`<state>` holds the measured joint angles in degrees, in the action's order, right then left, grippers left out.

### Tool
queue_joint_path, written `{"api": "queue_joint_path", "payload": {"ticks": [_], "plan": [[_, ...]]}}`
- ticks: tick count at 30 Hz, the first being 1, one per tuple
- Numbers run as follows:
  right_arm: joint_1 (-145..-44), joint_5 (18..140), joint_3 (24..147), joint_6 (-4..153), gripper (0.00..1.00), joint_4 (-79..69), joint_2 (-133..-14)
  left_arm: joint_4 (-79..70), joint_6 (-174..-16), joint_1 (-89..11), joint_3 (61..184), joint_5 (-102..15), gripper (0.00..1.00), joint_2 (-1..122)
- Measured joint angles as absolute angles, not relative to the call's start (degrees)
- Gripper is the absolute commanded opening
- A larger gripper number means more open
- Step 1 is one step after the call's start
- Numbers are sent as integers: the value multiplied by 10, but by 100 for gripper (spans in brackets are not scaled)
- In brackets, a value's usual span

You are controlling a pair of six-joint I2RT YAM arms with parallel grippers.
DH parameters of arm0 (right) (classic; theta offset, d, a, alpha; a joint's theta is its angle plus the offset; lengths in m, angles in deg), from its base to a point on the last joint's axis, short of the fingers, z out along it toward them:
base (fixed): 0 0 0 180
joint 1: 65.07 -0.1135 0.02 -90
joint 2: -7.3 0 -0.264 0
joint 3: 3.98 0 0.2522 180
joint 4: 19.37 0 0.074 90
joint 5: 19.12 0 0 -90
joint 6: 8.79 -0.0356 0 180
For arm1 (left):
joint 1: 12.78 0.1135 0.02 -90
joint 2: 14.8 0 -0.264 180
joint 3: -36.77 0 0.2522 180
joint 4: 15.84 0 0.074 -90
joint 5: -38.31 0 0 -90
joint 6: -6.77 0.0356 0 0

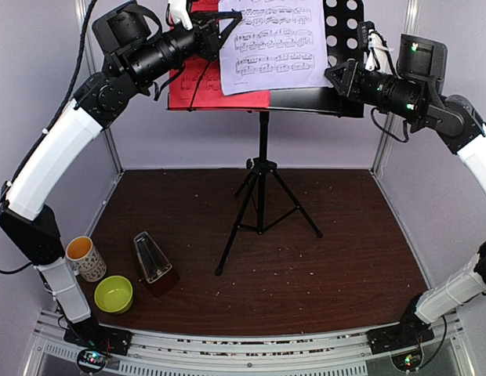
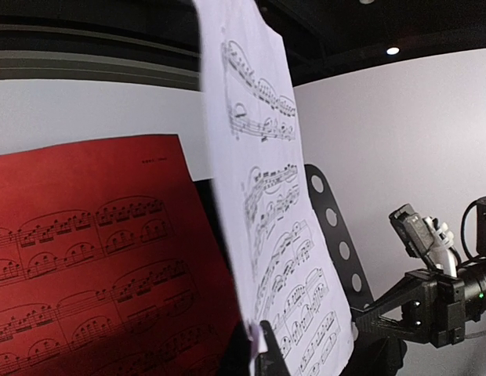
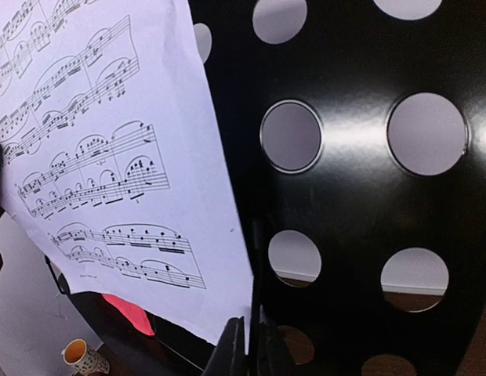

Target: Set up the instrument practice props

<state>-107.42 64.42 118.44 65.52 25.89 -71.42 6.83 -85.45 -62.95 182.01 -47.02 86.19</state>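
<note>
- Left gripper [image 1: 226, 30]: raised to the top left of the stand. Its fingers are pressed together on the left edge of the white music sheet [image 1: 274, 43]. In the left wrist view the paper runs down at a slant, its printed side showing, into the closed fingertips [image 2: 264, 354].
- Patterned mug [image 1: 86, 258]: upright at the near left edge of the table [image 1: 329, 266], orange interior showing.
- Lime-green bowl [image 1: 114, 294]: just right of the mug and nearer the arm bases.
- Metronome [image 1: 153, 262]: on the table just beside the bowl, dark-red base under a clear pyramid cover. It is well apart from the stand's feet.
- Red music sheet [image 1: 192, 82]: lies against the left part of the desk with its lower edge at the ledge. Its right portion is covered by the white sheet.
- White music sheet: in front of the desk centre, overlapping the red sheet. Its lower edge sits higher than the red sheet's.
- Music stand [image 1: 262, 180]: upright, three legs spread on the table centre. The perforated black desk [image 1: 345, 31] shows bare to the right of the white sheet.
- Right gripper [image 1: 335, 74]: at the white sheet's lower right corner, against the desk. In the right wrist view its fingers [image 3: 231, 348] stand drawn close with only a thin slit between them. Whether they pinch the paper, I cannot tell.
</note>
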Motion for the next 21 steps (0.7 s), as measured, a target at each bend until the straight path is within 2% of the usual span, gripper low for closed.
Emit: {"api": "queue_joint_path", "payload": {"ticks": [3,21], "plan": [[-1074,645,1155,652,0,232,-703,68,-848,-629,1812,-484,0,860],[-1074,659,1007,673,0,58,-633,67,-833,-629,1792,-522,0,860]]}}
